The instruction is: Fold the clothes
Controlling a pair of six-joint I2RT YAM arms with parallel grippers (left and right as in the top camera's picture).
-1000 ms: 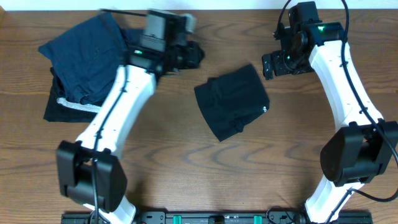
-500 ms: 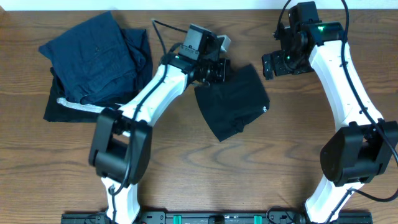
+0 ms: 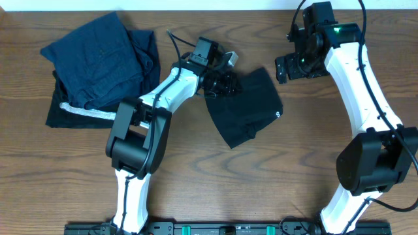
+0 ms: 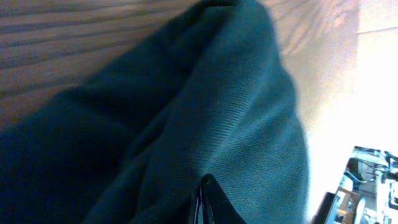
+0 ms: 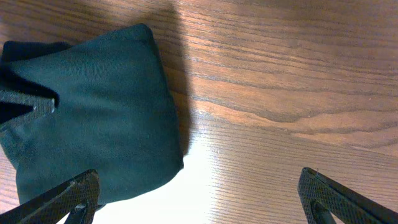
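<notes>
left end effector (image 3: 225, 83) swung off navy pile (image 3: 98, 59), now at edge of black top (image 3: 251, 108)

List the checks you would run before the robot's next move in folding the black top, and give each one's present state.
1. Left claw at the upper-left edge of the black top: ok.
2. Left claw shut on the fabric: cannot tell; it looks shut, but its wrist view, cloth close up, does not show whether it holds any.
3. Right claw open, holding nothing: ok.
4. Black top lying apart from the navy garment: ok.
5. Black top fully on the table, no edge overhanging: ok.
</notes>
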